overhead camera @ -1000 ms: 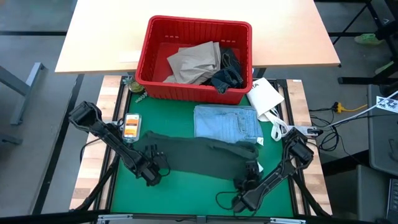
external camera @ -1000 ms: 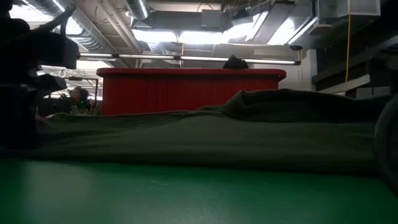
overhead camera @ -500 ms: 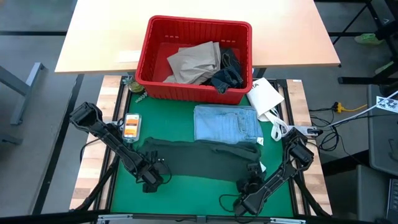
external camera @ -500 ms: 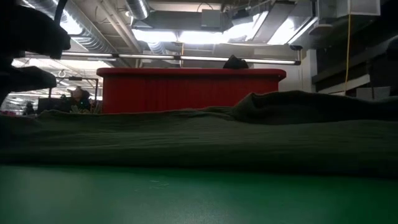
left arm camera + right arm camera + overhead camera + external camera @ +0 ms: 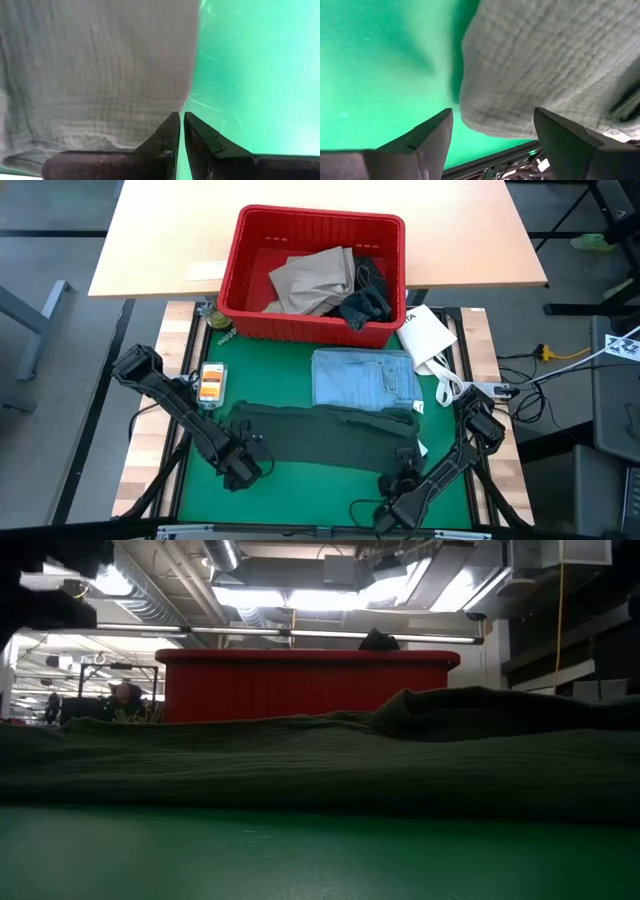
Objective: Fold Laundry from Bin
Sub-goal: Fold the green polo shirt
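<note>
- On the green mat [image 5: 300, 480] of the worktop, between the two arms: dark green garment [image 5: 320, 432] spread flat in a wide band, light blue garment [image 5: 363, 378] lying folded just behind it and touching its far edge.
- Behind those, red bin [image 5: 240, 265] with tan trousers [image 5: 315, 280] and jeans [image 5: 368, 295] heaped inside, not yet taken out.
- At the green garment's near left corner: left gripper [image 5: 243, 467], fingers pinched almost together, nothing between them; in the left wrist view, tips [image 5: 179, 131] right at the cloth edge, over the mat.
- At the near right corner: right gripper [image 5: 402, 483], spread wide and empty; in the right wrist view [image 5: 492, 125], cloth hem lying between the fingers but not clamped.
- Likely handling: soft, light, crinkled weave, limp and prone to sag or bunch; no stiffness to hold a fold. Best taken at the two near corners, by the hem, both sides together, to carry the edge over evenly.
- Only from above: whole layout, bin contents, white packet [image 5: 425, 335] to the right of the bin.
- Only from table height: a raised hump [image 5: 470, 705] in the green cloth, so not fully flat; bin wall [image 5: 300, 685] behind.
- Only from the wrists: weave texture and exact finger-to-hem relation.
</note>
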Action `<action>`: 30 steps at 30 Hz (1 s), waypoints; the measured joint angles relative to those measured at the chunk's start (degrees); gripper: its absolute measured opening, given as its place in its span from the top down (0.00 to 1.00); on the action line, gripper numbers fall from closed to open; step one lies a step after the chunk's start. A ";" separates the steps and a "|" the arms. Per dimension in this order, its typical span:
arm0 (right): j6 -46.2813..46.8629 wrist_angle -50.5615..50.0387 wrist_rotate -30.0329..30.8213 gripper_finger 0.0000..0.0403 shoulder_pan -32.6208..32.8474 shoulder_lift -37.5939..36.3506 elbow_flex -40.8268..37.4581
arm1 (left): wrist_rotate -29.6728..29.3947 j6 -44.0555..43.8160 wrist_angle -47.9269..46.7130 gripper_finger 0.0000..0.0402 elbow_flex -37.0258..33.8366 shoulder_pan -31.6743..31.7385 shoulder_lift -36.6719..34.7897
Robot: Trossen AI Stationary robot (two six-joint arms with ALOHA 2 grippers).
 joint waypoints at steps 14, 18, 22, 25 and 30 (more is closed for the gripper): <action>-1.28 0.04 -4.95 0.30 0.00 0.00 7.43 | -0.12 4.06 0.64 0.94 1.42 1.11 -0.05; -1.27 0.04 -4.41 0.30 -0.02 0.00 10.49 | -3.35 4.08 0.71 0.94 1.42 1.75 -0.05; -1.19 0.09 2.50 0.30 -0.07 0.00 12.68 | -9.48 4.70 0.75 0.94 1.42 2.47 -0.05; -1.15 0.46 10.77 0.30 -0.21 0.00 12.94 | -11.01 6.71 0.77 0.94 1.42 3.40 -0.05; -1.12 5.76 23.49 0.30 -1.19 0.00 12.63 | -11.24 7.49 0.76 0.87 1.42 6.02 -0.05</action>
